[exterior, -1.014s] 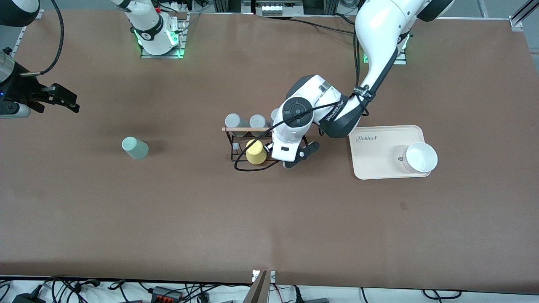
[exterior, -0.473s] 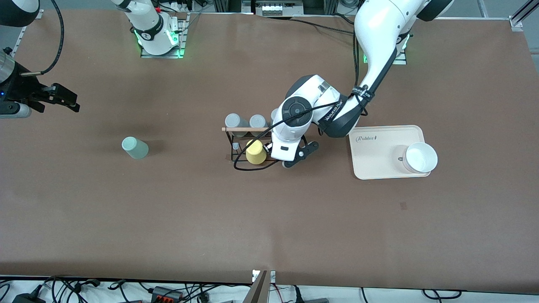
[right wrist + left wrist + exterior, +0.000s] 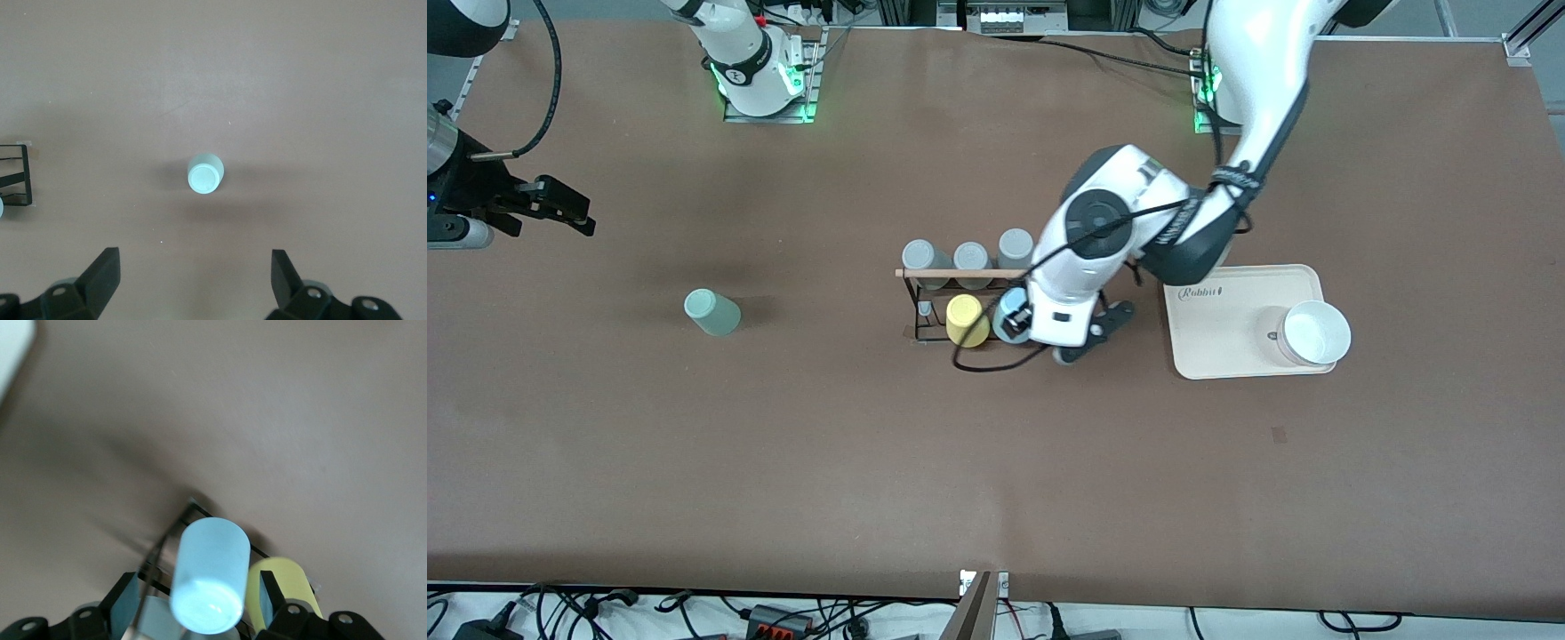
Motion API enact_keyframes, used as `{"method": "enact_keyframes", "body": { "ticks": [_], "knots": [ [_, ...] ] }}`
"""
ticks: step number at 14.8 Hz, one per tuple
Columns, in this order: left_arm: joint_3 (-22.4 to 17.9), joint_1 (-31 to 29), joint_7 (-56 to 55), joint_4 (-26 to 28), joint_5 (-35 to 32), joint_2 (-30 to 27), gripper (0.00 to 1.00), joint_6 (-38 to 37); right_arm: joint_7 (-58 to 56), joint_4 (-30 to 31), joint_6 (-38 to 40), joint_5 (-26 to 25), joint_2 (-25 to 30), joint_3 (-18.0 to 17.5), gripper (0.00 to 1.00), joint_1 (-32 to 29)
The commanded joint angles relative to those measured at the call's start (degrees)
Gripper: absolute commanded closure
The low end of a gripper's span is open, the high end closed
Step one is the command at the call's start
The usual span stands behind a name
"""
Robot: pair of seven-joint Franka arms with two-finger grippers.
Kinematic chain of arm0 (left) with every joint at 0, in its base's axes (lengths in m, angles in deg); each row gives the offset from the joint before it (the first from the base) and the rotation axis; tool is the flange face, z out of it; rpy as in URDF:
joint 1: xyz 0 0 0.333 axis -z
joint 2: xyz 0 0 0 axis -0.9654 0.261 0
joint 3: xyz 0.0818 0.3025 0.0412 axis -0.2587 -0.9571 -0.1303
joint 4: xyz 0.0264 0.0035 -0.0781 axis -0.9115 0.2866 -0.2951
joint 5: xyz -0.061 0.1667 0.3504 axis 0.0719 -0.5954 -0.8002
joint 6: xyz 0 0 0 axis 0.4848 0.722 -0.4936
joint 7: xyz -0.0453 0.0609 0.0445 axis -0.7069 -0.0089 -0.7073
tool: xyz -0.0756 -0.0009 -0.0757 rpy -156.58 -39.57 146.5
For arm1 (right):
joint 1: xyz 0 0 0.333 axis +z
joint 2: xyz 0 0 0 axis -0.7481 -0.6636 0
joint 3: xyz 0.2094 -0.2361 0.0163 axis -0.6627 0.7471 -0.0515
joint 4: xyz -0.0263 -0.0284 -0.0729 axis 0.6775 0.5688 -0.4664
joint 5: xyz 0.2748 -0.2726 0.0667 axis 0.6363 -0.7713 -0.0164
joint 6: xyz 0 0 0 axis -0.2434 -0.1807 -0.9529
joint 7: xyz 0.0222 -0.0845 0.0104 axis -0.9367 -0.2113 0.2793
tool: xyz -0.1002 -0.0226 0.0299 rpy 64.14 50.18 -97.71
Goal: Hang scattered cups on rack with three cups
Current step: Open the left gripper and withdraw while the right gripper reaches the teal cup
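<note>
The light blue cup [image 3: 1010, 316] sits upside down on the black wire rack [image 3: 947, 273] beside the yellow tumbler [image 3: 967, 321]. In the left wrist view the blue cup [image 3: 210, 577] stands between my left gripper's [image 3: 199, 590] fingers with a gap on each side; the jaws are open. My left gripper [image 3: 1027, 324] hovers over the rack's end toward the tray. The mint green cup [image 3: 711, 312] stands on the table toward the right arm's end. My right gripper [image 3: 560, 210] waits, open and empty, high over it, with the cup [image 3: 205, 175] below its jaws [image 3: 195, 267].
Three grey tumblers [image 3: 971, 259] hang along the rack's wooden dowel. A beige tray [image 3: 1218, 338] holding a white cup [image 3: 1316, 332] lies beside the rack toward the left arm's end. The left arm's black cable [image 3: 996, 363] loops by the rack's base.
My left hand has shifted off the rack toward the tray, uncovering the blue cup on the rack and the third grey tumbler. The right arm and mint cup have not moved.
</note>
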Motion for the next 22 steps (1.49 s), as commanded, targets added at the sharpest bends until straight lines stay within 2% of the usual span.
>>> {"method": "enact_keyframes", "body": {
  "ticks": [1,4,6,9,13,14,16,18,22],
  "knots": [
    [0.2,-6.0,5.6,1.6,-0.9,-5.5,0.19,-5.9,-1.1,-0.5,0.5,0.2,-0.8,-0.5,0.00,-0.7],
    [0.3,-11.7,14.5,1.7,-0.9,-9.3,0.18,-11.5,-0.6,-0.6,0.2,-0.2,-2.6,-0.5,0.00,-0.4],
    [0.1,-14.4,19.5,1.7,-1.0,-12.0,0.16,-15.8,-0.6,-1.8,0.3,-0.5,-6.6,-0.7,0.00,0.1],
    [0.3,-19.8,28.3,1.7,-1.0,-15.3,0.16,-19.1,-0.2,-2.6,0.1,-0.8,-7.7,-0.7,0.00,0.5],
    [0.5,-25.5,40.7,2.0,-0.9,-18.5,0.13,-23.1,-0.2,-2.6,-0.2,-1.8,-12.9,-0.7,0.00,0.5],
    [0.8,-26.8,42.7,3.6,-1.0,-20.1,0.12,-23.1,0.0,-2.3,-0.9,-2.0,-13.3,-0.7,0.00,0.8],
    [-0.6,-26.9,49.8,6.0,-0.9,-23.3,0.10,-23.1,0.8,-0.5,-4.9,-2.2,-14.5,-0.7,0.00,1.1],
    [-5.2,-25.7,56.0,8.3,-0.8,-27.0,0.08,-23.1,0.8,2.4,-9.7,-2.3,-15.3,-0.7,0.00,1.3],
    [-11.0,-24.9,67.0,14.2,-0.7,-34.4,0.03,-23.1,1.2,10.0,-19.1,-2.4,-15.9,-0.6,0.00,1.4]
  ]
}}
